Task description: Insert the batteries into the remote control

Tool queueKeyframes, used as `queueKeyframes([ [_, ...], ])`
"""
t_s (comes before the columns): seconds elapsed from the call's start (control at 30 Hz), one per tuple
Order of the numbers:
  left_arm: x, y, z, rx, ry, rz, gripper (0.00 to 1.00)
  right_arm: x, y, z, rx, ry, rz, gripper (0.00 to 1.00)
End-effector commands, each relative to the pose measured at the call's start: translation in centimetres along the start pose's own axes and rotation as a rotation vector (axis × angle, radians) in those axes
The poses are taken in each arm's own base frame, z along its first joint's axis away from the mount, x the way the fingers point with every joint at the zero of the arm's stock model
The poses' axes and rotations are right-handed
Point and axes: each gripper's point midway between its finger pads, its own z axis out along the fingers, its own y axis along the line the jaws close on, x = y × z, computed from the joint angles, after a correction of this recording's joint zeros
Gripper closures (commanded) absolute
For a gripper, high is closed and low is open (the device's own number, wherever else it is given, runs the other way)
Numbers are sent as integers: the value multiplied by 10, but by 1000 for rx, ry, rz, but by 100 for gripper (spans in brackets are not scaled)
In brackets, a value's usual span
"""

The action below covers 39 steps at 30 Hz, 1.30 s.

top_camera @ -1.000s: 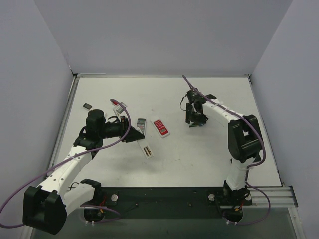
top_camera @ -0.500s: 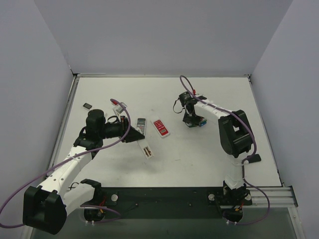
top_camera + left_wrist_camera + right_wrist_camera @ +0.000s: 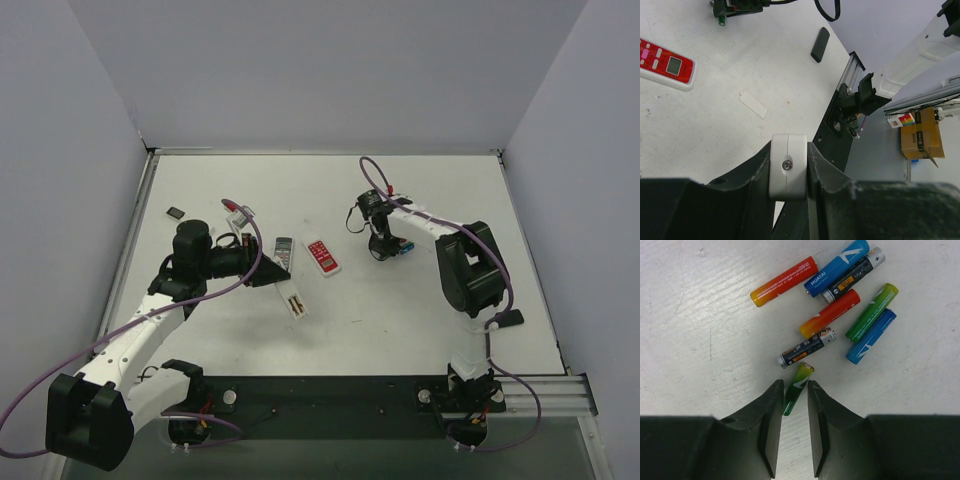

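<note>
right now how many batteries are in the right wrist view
8. One green battery lies inside the right gripper; seven lie loose beyond it: two orange-red, two blue, two black, one green. None visibly hidden.

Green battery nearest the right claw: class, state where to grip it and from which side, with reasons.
Grip the green battery mid-body, across its long sides, coming from above. It lies flat, its tip close to a black battery; the right claw straddles it.

Right fingers (image 3: 381, 252) reach down at the batteries (image 3: 402, 248).
</note>
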Motion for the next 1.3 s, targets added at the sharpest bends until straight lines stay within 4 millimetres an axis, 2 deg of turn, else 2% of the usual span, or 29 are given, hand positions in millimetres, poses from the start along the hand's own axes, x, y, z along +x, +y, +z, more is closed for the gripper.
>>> queueKeyframes([
  [0.0,-8,-12,0,47,-18,61,100,17,-18,-6,40,26,-20,80],
  [0.1,-8,-12,0,46,-20,62,100,21,-23,-9,39,25,-40,88],
  [0.3,-8,-11,1,45,-18,57,100,34,-26,-18,-16,40,-81,88],
  [0.37,-8,-10,1,46,-19,54,100,43,-26,-20,-39,51,-113,94],
  [0.43,-8,-9,2,44,-17,50,100,44,-24,-27,-76,35,-158,100],
  [0.57,-4,-6,4,43,-14,20,100,52,-19,-45,-152,14,-285,100],
  [0.67,-3,-4,8,29,-19,1,100,51,-10,-71,-245,-41,-371,100],
  [0.7,-1,-4,11,25,-19,-1,100,51,-6,-87,-293,-72,-402,100],
  [0.77,3,-6,15,28,-17,-37,100,50,-1,-106,-359,-107,-484,100],
  [0.8,8,-7,20,40,-21,-37,100,47,2,-125,-409,-145,-507,100],
  [0.87,12,-7,24,47,-31,-88,100,53,12,-150,-482,-182,-585,100],
  [0.9,13,-5,27,51,-56,-84,100,57,13,-165,-528,-193,-642,100],
  [0.93,16,-7,29,61,-57,-93,100,64,23,-186,-582,-216,-698,100],
  [1.03,19,-7,36,73,-82,-128,100,74,30,-222,-648,-257,-802,100],
  [1.07,19,-7,38,73,-89,-153,100,85,34,-234,-679,-262,-846,100],
  [1.17,16,-6,40,69,-121,-177,100,103,40,-264,-756,-282,-942,100],
  [1.27,16,-4,42,60,-140,-205,100,112,42,-281,-785,-278,-993,100],
])
